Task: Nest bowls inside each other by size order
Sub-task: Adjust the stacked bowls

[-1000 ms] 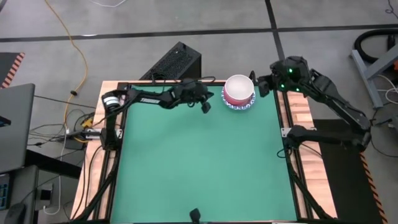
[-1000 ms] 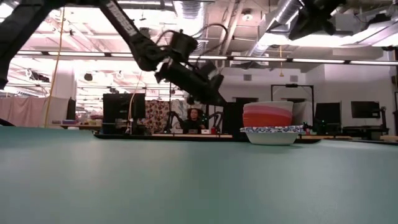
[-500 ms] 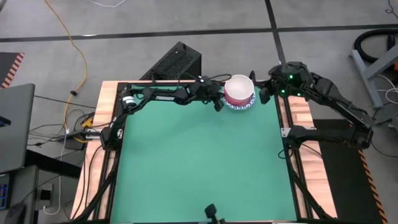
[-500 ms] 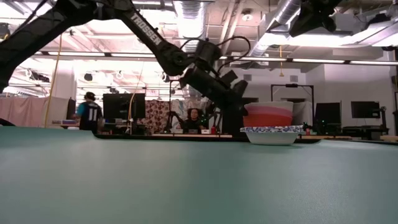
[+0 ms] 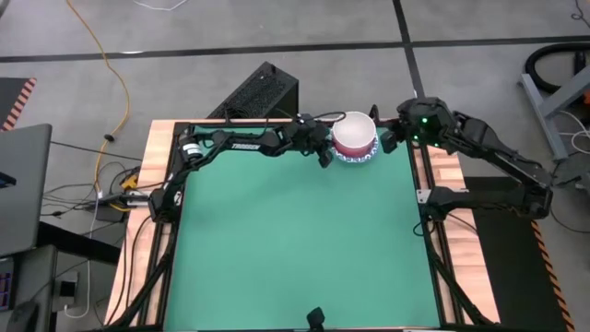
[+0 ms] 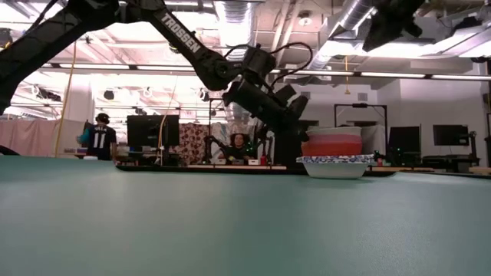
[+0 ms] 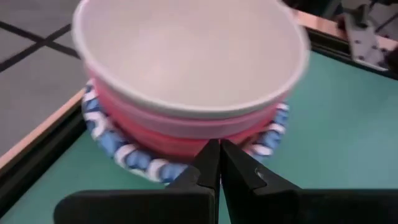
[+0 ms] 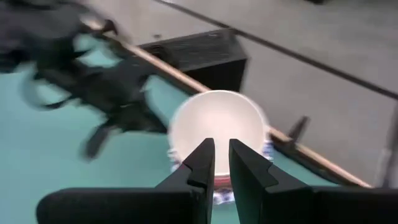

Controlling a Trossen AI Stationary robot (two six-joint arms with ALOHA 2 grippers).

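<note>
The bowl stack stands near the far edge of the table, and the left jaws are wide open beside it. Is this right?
Not quite. The left gripper has its jaws shut, as the left wrist view shows. The rest holds: the bowl stack stands near the far edge of the table, with the gripper beside it.

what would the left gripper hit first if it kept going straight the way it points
Most likely the stack of bowls: the shut left gripper points at its lower side, near the red bowl and the blue-rimmed bowl underneath. The gap is hard to judge.
</note>
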